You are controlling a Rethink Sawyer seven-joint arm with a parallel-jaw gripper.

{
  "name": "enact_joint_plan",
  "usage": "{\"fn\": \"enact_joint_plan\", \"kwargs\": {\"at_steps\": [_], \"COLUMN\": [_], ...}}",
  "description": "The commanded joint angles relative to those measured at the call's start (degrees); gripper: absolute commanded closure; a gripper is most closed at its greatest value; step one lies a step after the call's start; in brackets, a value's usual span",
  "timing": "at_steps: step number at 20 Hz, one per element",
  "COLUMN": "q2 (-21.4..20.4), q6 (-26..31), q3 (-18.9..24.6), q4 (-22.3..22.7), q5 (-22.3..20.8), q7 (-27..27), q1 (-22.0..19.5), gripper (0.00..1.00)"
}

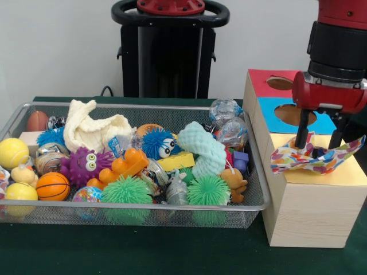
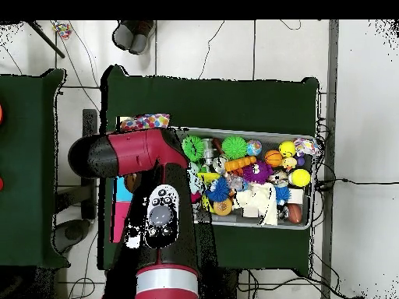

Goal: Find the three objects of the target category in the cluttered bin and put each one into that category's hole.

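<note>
Between the spread fingers of the gripper [image 1: 319, 142], just under the tips, a multicoloured patterned cloth [image 1: 316, 158] lies draped over the yellow top of the wooden box [image 1: 312, 212], its ends sticking out to either side; the fingers stand apart and whether they touch the cloth I cannot tell. Behind the gripper sit the blue panel's round hole [image 1: 293, 115] and, farther back, the red panel's hole [image 1: 279, 83], while off to its side the wire bin [image 1: 143, 213] holds spiky balls, a white knitted cloth [image 1: 92, 130] and other toys
</note>
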Motion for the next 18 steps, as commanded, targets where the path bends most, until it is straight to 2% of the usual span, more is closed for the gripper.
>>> {"fn": "enact_joint_plan", "kwargs": {"at_steps": [1,9,16,17,18], "q2": [2.04,1.52,-0.76,-0.76,-0.71], "q6": [5.33,4.92,8.43,8.66,8.57], "q3": [0.66,0.65,-0.09,0.01,-0.07], "q4": [2.88,3.96,4.09,4.07,3.92], "q5": [0.02,0.08,0.71,0.76,0.73], "q7": [5.51,5.72,6.23,6.26,6.41], "q1": [-1.32,-1.23,-0.49,-0.47,-0.37], "gripper": [0.0,0.0,0.0,1.0,1.0]}}
